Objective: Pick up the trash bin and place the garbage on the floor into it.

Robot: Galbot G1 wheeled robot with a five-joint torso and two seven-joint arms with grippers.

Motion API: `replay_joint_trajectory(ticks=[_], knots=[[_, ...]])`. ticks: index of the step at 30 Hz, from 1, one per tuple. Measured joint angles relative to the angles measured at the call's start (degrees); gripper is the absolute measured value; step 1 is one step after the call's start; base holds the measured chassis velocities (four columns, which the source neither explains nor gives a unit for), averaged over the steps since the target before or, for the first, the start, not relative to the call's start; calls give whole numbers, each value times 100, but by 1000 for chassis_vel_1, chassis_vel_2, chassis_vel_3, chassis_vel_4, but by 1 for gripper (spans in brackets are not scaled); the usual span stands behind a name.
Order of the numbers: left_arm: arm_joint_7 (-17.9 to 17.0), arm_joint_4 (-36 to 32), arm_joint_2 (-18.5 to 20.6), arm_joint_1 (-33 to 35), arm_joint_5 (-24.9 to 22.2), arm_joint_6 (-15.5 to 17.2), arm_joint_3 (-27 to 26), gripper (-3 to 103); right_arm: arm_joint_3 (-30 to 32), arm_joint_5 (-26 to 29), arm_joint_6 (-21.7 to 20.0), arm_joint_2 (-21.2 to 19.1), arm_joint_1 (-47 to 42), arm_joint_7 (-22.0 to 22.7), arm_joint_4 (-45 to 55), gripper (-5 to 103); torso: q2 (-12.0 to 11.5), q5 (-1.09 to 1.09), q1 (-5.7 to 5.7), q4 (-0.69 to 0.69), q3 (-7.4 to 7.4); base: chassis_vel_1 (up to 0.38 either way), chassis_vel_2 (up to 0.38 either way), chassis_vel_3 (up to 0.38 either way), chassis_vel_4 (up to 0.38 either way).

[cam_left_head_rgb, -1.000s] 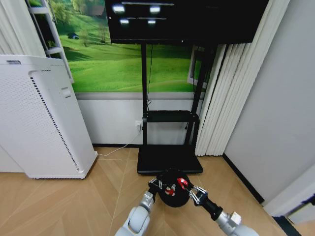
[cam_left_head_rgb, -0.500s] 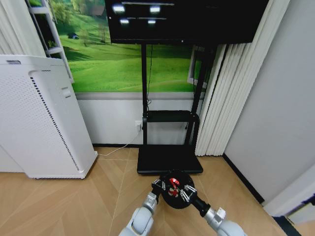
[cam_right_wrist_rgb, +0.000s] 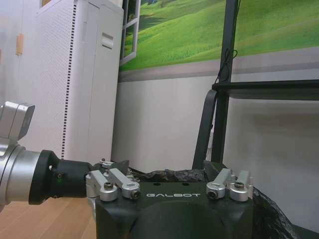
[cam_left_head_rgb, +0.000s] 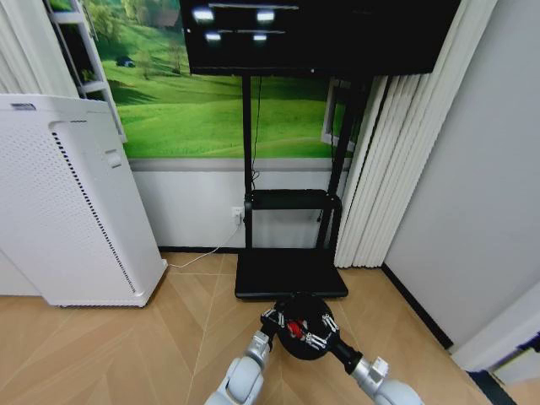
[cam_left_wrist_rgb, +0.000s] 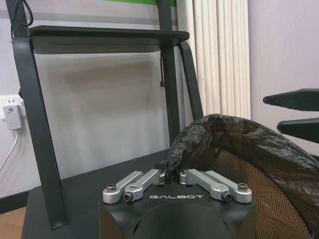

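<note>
— Where's the trash bin [cam_left_head_rgb: 301,337] right now?

— I see it in the head view low in the middle, just in front of the black TV stand base [cam_left_head_rgb: 290,274], above the herringbone wood floor [cam_left_head_rgb: 169,337]. It's a small black round bin with a crinkled black liner [cam_left_wrist_rgb: 234,134] folded over the rim, and mesh shows inside it in my left wrist view.

— Which arm has it?

— The left gripper [cam_left_head_rgb: 272,321] is on the bin's left rim. In the left wrist view its fingers [cam_left_wrist_rgb: 149,178] are pressed together, pinching the liner-covered rim [cam_left_wrist_rgb: 175,155] between them.

— And the right one?

— The right gripper [cam_left_head_rgb: 321,331] sits over the bin's right side, with the arm running down toward the bottom right of the head view. Its fingers are spread apart; I see the two dark tips [cam_left_wrist_rgb: 294,112] separated beside the far rim in the left wrist view, and the linkages in the right wrist view stand wide.

— Is any garbage in there?

— I see a small red-and-white piece [cam_left_head_rgb: 294,327] inside the bin opening, between the two grippers. It looks like a crumpled wrapper or can, but it's too small for me to say which.

— What else is around?

— The white perforated air purifier [cam_left_head_rgb: 72,202] stands well off to the left, white curtains [cam_left_head_rgb: 396,152] hang on the right, and a wall socket [cam_left_wrist_rgb: 11,112] sits behind the stand.
</note>
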Motion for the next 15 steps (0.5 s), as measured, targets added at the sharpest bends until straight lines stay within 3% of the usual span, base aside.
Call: replay_joint_trajectory(ticks=[2, 4, 15], knots=[[1, -2, -1, 11, 1, 0, -3, 7, 3, 1, -4, 0, 0, 11, 2, 86, 0, 0, 0, 0, 0, 0, 0, 0, 0], [1, -37, 8, 29, 3, 0, -22, 7, 102, 25, -50, 22, -19, 81, 29, 98, 0, 0, 0, 0, 0, 0, 0, 0, 0], [-16, -481, 391, 264, -115, 56, -374, 7, 1024, 289, -144, 25, -349, 261, 66, 100, 0, 0, 0, -1, 0, 0, 0, 0, 0]])
